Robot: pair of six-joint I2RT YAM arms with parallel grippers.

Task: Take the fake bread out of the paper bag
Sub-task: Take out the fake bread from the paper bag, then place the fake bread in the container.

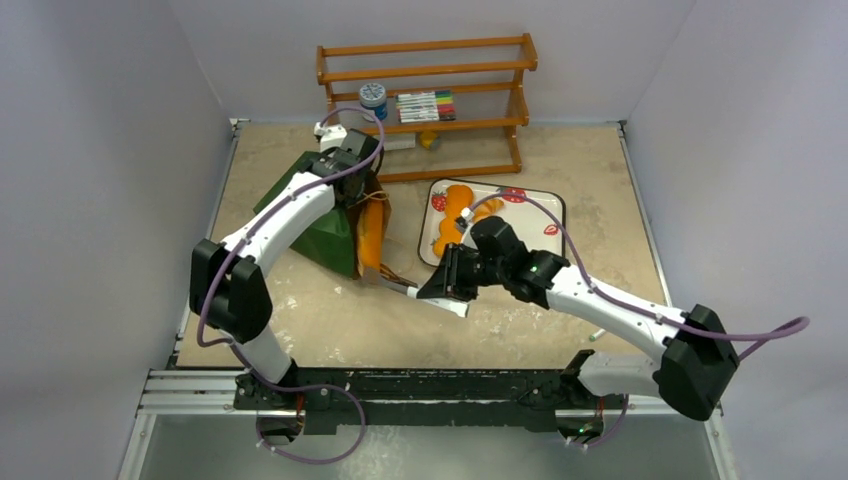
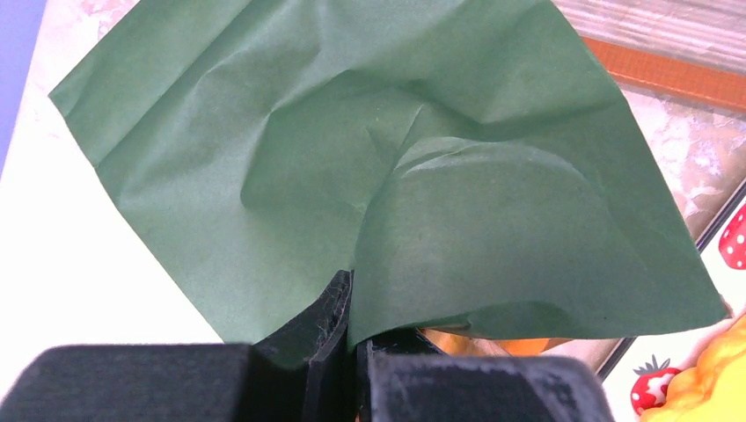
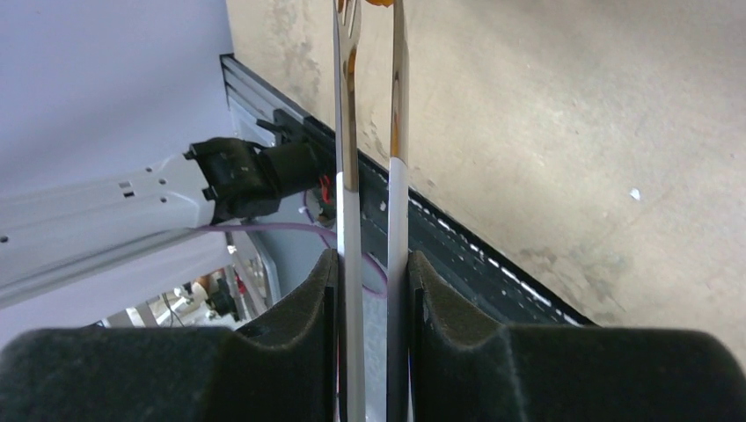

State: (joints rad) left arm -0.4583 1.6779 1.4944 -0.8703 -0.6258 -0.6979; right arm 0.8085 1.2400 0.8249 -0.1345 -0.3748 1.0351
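The dark green paper bag (image 1: 322, 228) lies at the left of the table with its mouth toward the middle. My left gripper (image 1: 350, 165) is shut on its upper edge, and the green paper (image 2: 352, 132) fills the left wrist view with my jaws (image 2: 352, 299) pinching it. A long orange fake bread piece (image 1: 371, 235) sticks out of the mouth, and orange shows under the paper (image 2: 528, 345). My right gripper (image 1: 447, 280) is shut on white-handled metal tongs (image 1: 410, 291) whose tips are at the bag mouth. Their two blades (image 3: 346, 132) run between my pads (image 3: 374, 272).
A white strawberry tray (image 1: 548, 215) right of the bag holds orange bread pieces (image 1: 460, 205); its corner shows in the left wrist view (image 2: 735, 246). A wooden rack (image 1: 430, 70) with markers (image 1: 425, 105) and a jar (image 1: 373, 97) stands at the back.
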